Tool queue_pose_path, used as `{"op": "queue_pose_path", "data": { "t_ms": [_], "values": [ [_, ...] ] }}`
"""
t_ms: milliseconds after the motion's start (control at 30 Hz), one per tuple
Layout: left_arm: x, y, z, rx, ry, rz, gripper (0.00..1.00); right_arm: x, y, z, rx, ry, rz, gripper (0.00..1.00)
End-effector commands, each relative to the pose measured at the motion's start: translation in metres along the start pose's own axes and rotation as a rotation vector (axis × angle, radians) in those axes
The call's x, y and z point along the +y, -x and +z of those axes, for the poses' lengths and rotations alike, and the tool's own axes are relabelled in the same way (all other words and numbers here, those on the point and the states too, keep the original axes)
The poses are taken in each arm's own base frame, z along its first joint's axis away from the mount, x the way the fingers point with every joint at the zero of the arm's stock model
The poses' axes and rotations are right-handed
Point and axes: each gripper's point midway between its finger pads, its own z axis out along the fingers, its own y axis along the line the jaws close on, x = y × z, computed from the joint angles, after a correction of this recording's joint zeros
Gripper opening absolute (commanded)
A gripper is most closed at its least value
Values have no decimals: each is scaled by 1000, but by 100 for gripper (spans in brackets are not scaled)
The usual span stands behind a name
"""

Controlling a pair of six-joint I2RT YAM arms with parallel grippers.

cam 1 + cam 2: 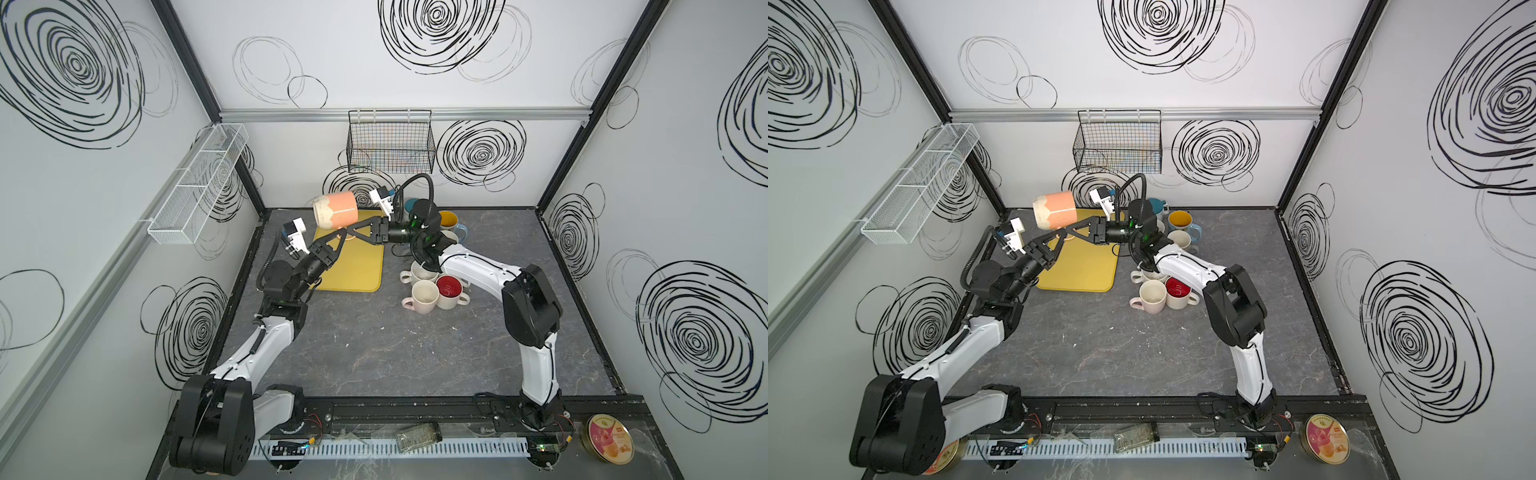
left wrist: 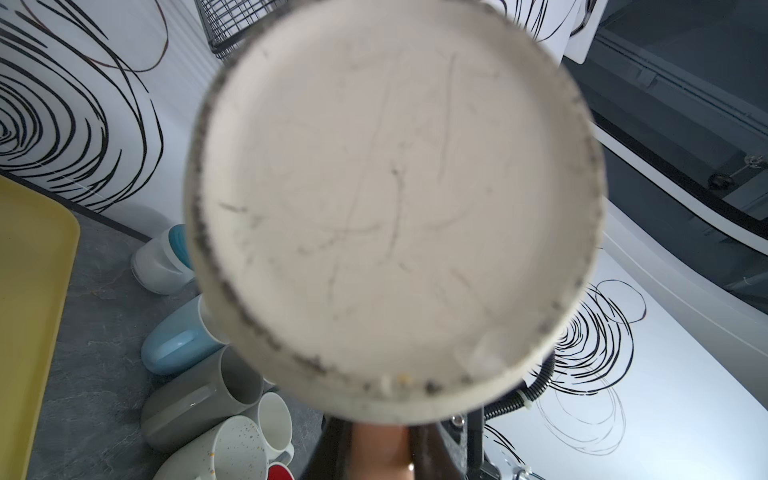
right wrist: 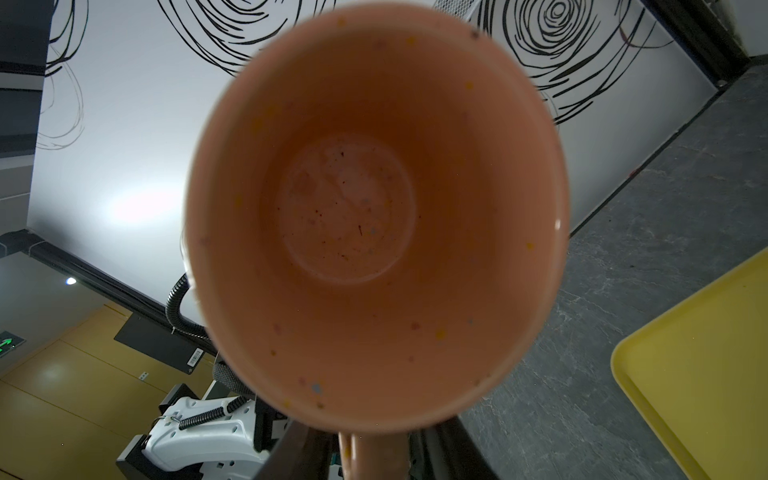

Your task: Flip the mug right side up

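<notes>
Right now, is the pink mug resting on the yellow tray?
No, the pink mug is in the air on its side, off the yellow tray.

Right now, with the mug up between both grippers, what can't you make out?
- Handle: blurred and cut by the frame edge in both wrist views; mostly covered by the left gripper and right gripper in both top views.
- Right gripper: whether it clamps the handle; the mug fills the right wrist view.
- Left gripper: tips hidden behind the mug's base in the left wrist view.
- White mug: partly covered by the right arm in both top views.
</notes>
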Motion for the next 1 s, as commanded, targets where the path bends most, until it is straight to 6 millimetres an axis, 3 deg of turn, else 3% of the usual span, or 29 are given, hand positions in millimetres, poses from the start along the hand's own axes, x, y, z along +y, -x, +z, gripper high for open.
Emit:
{"op": "queue_pose_path", "data": {
  "t_ms": [0,300,600,767,967],
  "values": [
    [-82,20,-9,-69,-228,206,0,17,9,-6,-39,-3,-10,36],
    [-84,23,-13,-95,-205,235,0,19,-3,-6,-21,-21,-14,35],
    [-85,9,-5,-54,-217,219,0,20,-10,4,21,2,-5,33],
    [-82,3,-2,-37,-220,199,0,37,-6,6,19,85,-35,32],
    [-76,0,-2,-29,-223,170,0,53,-5,6,40,142,-81,11]
  ]
}}
